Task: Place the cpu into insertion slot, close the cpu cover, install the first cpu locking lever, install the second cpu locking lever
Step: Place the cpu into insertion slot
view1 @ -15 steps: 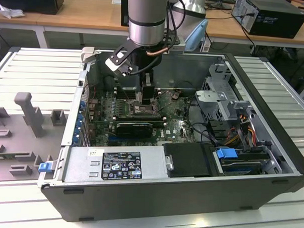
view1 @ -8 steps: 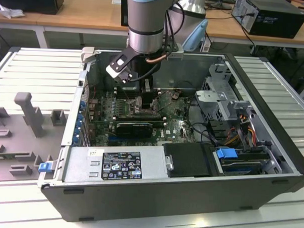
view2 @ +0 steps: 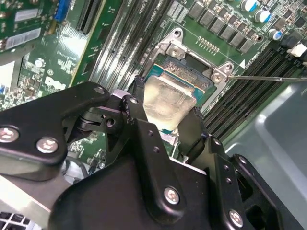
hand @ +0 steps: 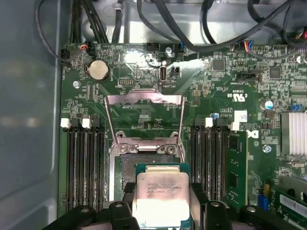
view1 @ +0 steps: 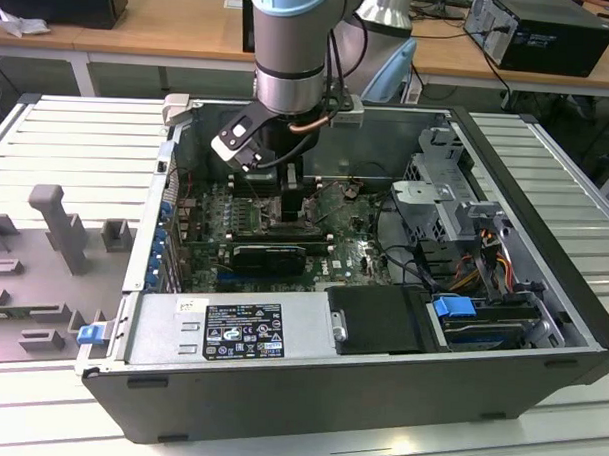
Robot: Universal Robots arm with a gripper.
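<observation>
Gripper point(view2: 165, 109) clenched on cpu point(hand: 162, 194), holding it over slot point(hand: 125, 167); I see cover point(hand: 144, 98) standing open at slot's edge.

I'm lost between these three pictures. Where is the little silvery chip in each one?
Exterior view: the cpu is hidden under the gripper, which hangs over the motherboard.
Second wrist view: the cpu is held between the black fingers, just over the slot.
First wrist view: the cpu is between the fingers, next to the raised cover.
Shared landmark: the green motherboard.
</observation>
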